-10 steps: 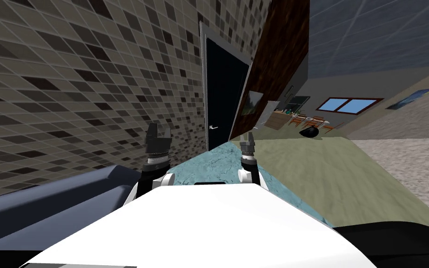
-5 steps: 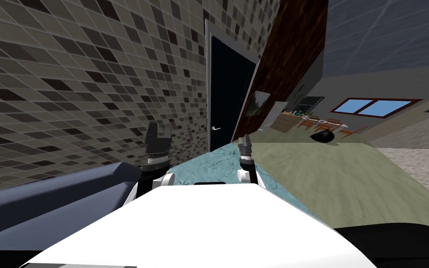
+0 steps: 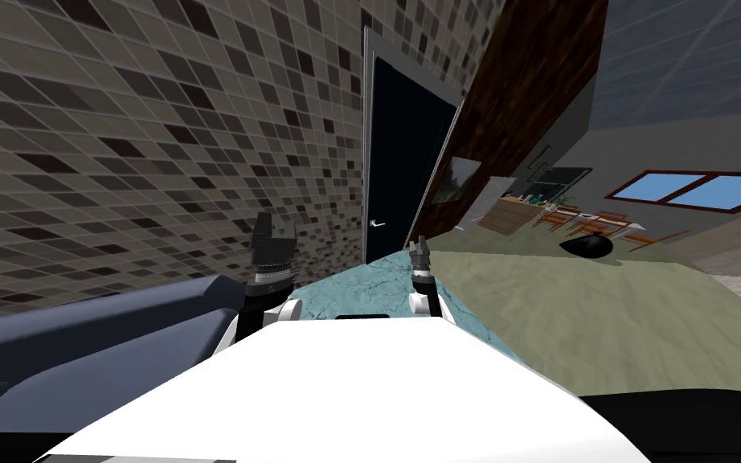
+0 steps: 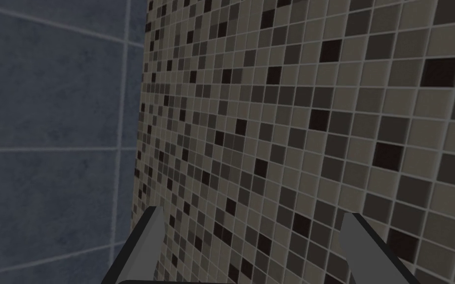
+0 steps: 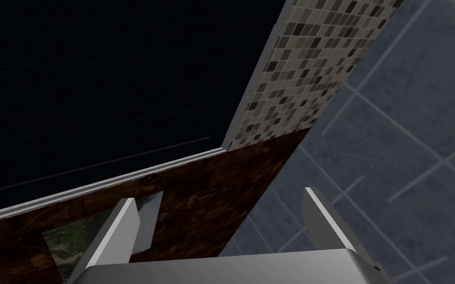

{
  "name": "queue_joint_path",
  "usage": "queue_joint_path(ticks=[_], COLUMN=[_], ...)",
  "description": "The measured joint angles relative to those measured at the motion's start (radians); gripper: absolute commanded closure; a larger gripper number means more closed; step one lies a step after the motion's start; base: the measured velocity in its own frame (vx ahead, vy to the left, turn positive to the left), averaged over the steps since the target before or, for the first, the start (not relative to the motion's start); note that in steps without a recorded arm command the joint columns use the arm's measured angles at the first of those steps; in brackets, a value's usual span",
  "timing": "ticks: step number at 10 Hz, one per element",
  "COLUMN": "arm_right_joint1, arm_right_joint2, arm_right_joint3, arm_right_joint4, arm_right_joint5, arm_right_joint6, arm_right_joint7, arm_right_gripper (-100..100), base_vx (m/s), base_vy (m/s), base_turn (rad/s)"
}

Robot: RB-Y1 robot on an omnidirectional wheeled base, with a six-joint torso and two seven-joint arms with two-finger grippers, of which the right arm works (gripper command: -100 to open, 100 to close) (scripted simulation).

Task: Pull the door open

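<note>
Facing dark door (image 3: pixel 399 169), handle (image 3: pixel 376 224) well apart from both grippers | left gripper (image 3: pixel 272 233) fingers apart near tiled wall (image 3: pixel 160 120) | right gripper (image 3: pixel 419 245) fingers apart

This is looking like a home. A tiled wall (image 3: pixel 160 120) of little brown and grey squares is running along one side, and a dark door (image 3: pixel 405 161) is sitting in it. A picture (image 3: pixel 455 179) is hanging on a brown wooden wall (image 3: pixel 521 88). Far off, a table and chairs (image 3: pixel 594 219) are standing near a window (image 3: pixel 698 191) that is showing blue.
</note>
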Motion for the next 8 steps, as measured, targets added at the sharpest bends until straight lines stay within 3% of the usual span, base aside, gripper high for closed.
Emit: queue_joint_path(ticks=[8], arm_right_joint1=[-0.070], arm_right_joint2=[-0.028], arm_right_joint3=[-0.014], arm_right_joint4=[0.190], arm_right_joint5=[-0.035], arm_right_joint6=[-0.020], arm_right_joint7=[-0.005], arm_right_gripper=[-100], base_vx=[0.061], base_vy=[-0.033], base_turn=[0.115])
